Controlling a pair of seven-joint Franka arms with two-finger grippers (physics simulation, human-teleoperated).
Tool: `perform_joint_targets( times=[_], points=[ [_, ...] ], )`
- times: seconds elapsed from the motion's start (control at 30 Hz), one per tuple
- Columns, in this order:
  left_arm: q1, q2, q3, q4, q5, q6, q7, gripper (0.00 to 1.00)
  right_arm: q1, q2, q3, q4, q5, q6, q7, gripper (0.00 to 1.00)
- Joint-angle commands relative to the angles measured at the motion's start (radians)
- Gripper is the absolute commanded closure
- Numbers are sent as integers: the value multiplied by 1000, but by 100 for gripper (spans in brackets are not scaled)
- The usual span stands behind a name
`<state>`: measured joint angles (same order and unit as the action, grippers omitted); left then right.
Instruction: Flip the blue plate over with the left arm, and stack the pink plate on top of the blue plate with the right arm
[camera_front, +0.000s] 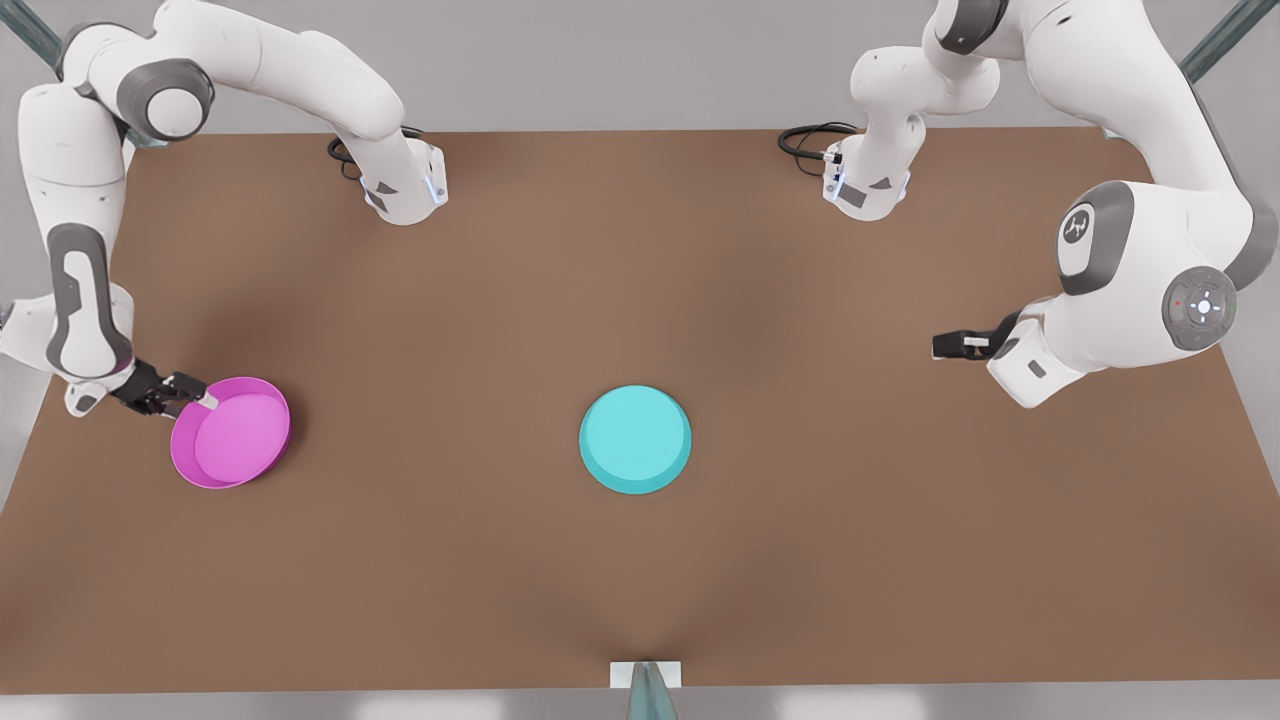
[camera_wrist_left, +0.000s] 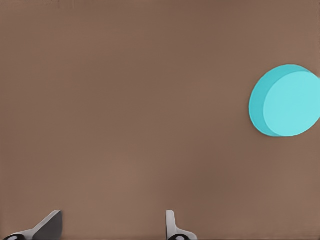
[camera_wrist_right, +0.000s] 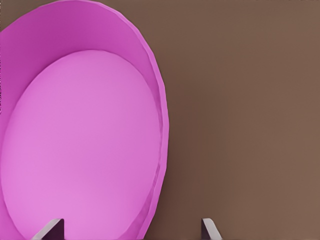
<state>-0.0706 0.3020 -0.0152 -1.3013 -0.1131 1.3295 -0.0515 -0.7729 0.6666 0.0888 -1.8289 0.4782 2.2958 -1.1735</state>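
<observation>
Front view: the blue plate (camera_front: 635, 440) lies base-up at mid-table (camera_front: 640, 580). The pink plate (camera_front: 232, 433) sits rim-up at this view's left, the right gripper (camera_front: 190, 392) at its edge. The left gripper (camera_front: 950, 345) hangs well off at this view's right.

Left wrist view: fingers (camera_wrist_left: 172, 227) spread, nothing between; blue plate (camera_wrist_left: 286, 100) apart.

Right wrist view: fingers (camera_wrist_right: 210, 229) spread astride the pink plate's (camera_wrist_right: 82, 145) rim.

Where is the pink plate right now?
The pink plate lies on the table at the front view's left, with the right gripper at its rim, apart from the blue plate.
</observation>
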Motion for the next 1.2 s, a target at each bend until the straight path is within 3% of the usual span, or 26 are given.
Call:
perform_joint_targets(
  times=[0.0, 0.1, 0.27, 0.4, 0.83, 1.17],
  points=[
    [0, -1, 0, 0, 0, -1, 179, 0, 3, -1, 0, -3, 10, 13, -186, 0],
    [0, -1, -2, 14, -2, -3, 182, 0, 4, -4, 0, -6, 10, 8, -186, 7],
    [0, -6, 0, 14, 0, 8, 72, 0, 7, -25, 2, -7, 10, -1, -186, 8],
    [2, -11, -2, 14, -3, -1, 55, 0, 20, -25, 2, -6, 10, -10, -187, 49],
    [2, -12, -5, 17, -8, 0, 47, 0, 40, -4, 2, 2, 10, -12, -186, 55],
    [0, -11, -12, 30, -10, 0, 44, 0, 55, -15, 2, 3, 10, -19, -186, 72]
  ],
)
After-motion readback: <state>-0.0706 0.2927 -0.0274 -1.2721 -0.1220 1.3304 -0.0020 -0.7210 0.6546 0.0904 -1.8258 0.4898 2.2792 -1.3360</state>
